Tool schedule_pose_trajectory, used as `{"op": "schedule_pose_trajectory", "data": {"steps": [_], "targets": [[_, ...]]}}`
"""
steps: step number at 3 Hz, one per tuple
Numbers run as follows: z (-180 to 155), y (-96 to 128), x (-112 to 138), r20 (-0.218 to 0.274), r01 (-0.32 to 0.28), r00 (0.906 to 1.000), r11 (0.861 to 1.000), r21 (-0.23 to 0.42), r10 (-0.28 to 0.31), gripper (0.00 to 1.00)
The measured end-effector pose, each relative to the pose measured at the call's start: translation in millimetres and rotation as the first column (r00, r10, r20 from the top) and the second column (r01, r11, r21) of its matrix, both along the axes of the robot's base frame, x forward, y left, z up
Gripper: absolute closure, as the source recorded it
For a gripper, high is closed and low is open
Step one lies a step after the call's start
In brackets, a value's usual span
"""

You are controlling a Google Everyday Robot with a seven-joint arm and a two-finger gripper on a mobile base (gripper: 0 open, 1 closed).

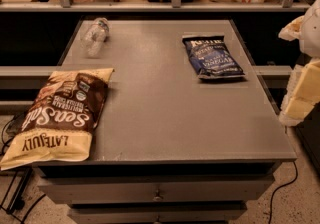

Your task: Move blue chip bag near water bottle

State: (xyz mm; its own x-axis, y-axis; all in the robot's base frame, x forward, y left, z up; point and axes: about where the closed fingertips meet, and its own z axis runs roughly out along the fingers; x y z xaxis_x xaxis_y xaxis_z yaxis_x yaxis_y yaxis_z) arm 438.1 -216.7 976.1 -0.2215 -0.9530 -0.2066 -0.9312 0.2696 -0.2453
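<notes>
Grey and matte, the worktop [165,118] fills most of the camera view, with three things lying on it. The blue chip bag [214,58] lies flat in the far half, close to the right edge, its white "vinegar" lettering facing up and its top end toward the far edge. The water bottle [95,35] lies on its side near the far left corner, with its cap end toward the far edge. The two are well apart, with bare worktop between them.

A large brown and cream Late July bag [62,113] lies flat at the near left corner. Its left side hangs past the left edge, and it is clear of both the bottle and the blue bag.

The gripper [304,90] shows as pale cream parts beyond the right edge of the worktop, cut off by the side of the view. It is beside the worktop rather than above it and touches nothing on it. It is spread wide open.

Below the near edge is a drawer front with a small knob [158,196]. A dark cable [280,193] trails on the floor by the near right corner.
</notes>
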Motion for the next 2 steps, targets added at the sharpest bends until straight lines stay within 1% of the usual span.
{"op": "schedule_pose_trajectory", "data": {"steps": [1, 2], "targets": [[0.0, 0.0, 0.0, 0.0, 0.0, 1.0, 1.0, 0.0, 0.0, 0.0], [-5.9, 1.0, 9.7, 0.021, 0.027, 0.9994, 0.994, 0.102, -0.029, 0.0]]}}
